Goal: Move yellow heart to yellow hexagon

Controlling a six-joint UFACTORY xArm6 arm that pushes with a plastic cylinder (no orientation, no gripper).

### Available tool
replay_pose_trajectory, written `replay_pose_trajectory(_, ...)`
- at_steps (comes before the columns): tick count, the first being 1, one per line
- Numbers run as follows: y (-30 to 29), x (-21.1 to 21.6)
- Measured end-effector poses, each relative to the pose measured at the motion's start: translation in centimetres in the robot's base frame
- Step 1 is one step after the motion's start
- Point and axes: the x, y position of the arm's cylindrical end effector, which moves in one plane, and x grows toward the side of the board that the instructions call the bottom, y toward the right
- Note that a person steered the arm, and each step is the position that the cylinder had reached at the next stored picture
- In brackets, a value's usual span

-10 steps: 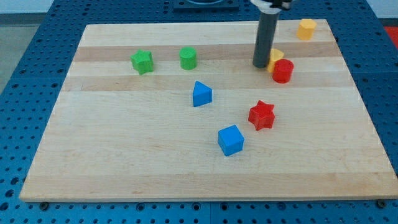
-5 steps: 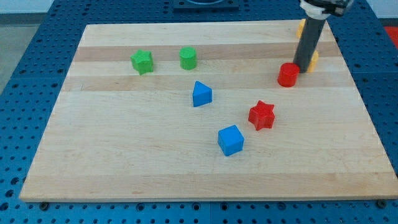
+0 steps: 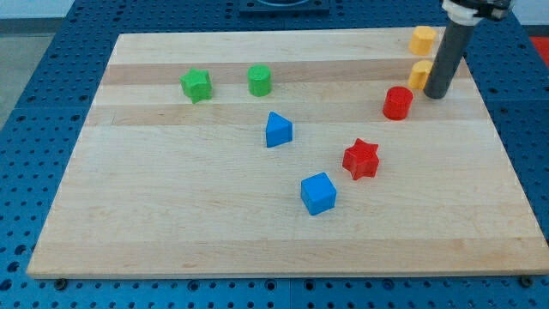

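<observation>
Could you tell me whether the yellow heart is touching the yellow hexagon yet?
Not yet: bare board shows between the yellow heart and the yellow hexagon above it. My tip is against the heart's right side.

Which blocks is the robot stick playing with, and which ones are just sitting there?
In the job: yellow heart, yellow hexagon, my tip beside the heart.

Just sitting: red cylinder, red star, blue cube, blue triangle, two green blocks.

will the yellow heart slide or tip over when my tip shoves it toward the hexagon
Probably slide: the yellow heart looks squat and flat-bottomed on the smooth wooden board. It may twist, since my tip sits at its right side, off-centre for a push up the view toward the yellow hexagon. It looks rigid and light.
</observation>
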Motion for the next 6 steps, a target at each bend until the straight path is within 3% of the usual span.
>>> replay_pose_trajectory(1,0.0,-2.1)
replay_pose_trajectory(4,-2.0,-1.3)
replay_pose_trajectory(6,-2.3,-3.5)
